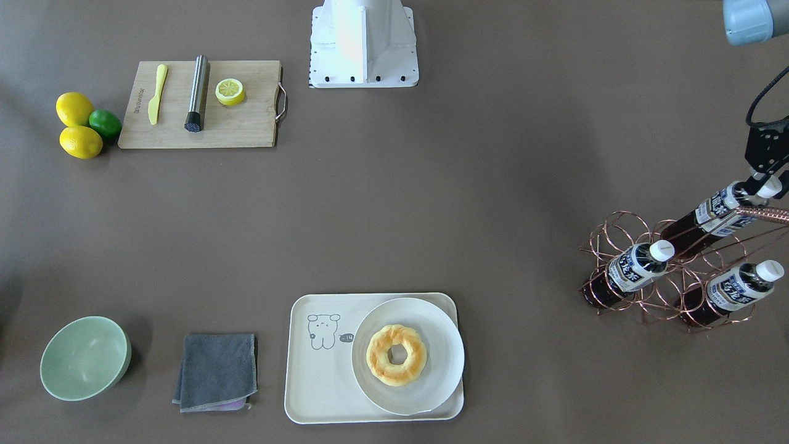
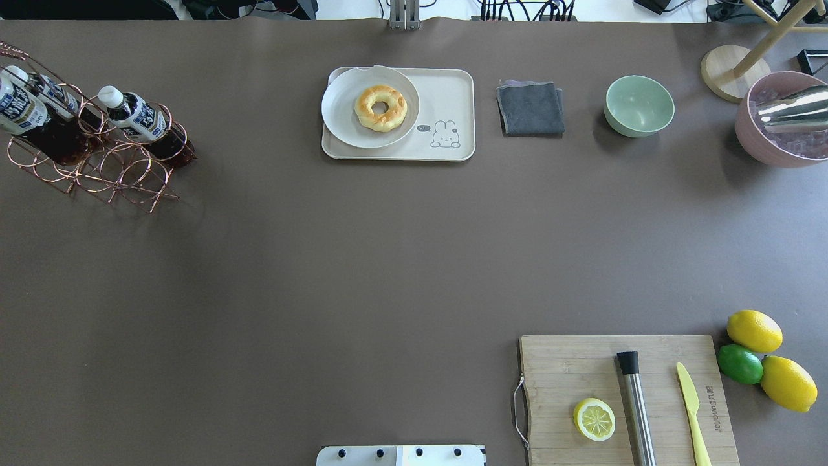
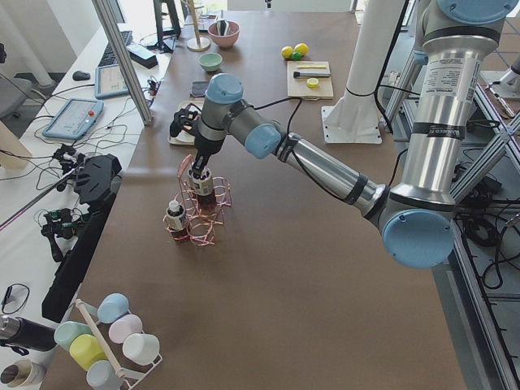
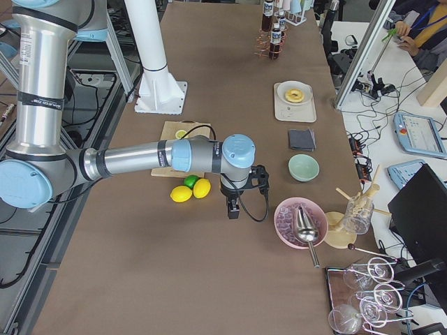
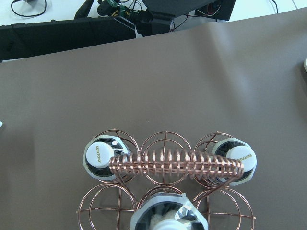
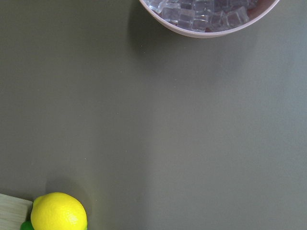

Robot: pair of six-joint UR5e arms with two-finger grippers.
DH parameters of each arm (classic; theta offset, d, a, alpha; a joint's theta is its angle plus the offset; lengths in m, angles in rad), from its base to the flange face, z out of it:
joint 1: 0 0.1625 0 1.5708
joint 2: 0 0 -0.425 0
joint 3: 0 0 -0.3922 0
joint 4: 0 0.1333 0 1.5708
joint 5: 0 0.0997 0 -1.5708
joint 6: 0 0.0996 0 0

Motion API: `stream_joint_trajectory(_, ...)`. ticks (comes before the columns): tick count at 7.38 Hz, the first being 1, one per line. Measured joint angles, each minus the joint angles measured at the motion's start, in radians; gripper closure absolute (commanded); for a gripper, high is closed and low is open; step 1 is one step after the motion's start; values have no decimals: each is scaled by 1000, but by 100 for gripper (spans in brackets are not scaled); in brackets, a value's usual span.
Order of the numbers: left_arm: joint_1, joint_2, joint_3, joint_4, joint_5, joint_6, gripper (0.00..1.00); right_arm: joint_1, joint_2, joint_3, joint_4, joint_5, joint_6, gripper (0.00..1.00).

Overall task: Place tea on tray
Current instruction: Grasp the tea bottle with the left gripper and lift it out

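Observation:
Three tea bottles stand upright in a copper wire rack (image 1: 616, 229) at the table's left end: an upper one (image 1: 715, 213) and two lower ones (image 1: 635, 265) (image 1: 739, 287). My left gripper (image 1: 766, 185) is at the upper bottle's white cap, its fingers on either side; they clamp it. In the left wrist view that cap (image 5: 168, 216) sits at the bottom edge, under the rack's coiled handle (image 5: 175, 165). The cream tray (image 1: 320, 382) holds a white plate (image 1: 441, 345) with a donut. My right gripper (image 4: 232, 209) hangs low beside the lemons; I cannot tell its state.
A wooden cutting board (image 1: 246, 126) carries a yellow knife, a steel muddler and a lemon half. Two lemons and a lime (image 1: 105, 122) lie beside it. A green bowl (image 1: 86, 357) and a grey cloth (image 1: 216, 370) sit near the tray. A pink ice bowl (image 2: 776, 139) stands far right.

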Motion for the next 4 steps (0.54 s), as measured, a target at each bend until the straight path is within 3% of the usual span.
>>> stream_joint_trajectory(4,-20,0,-221,298,2,30,100,0,0,-9,0,7,-1,0)
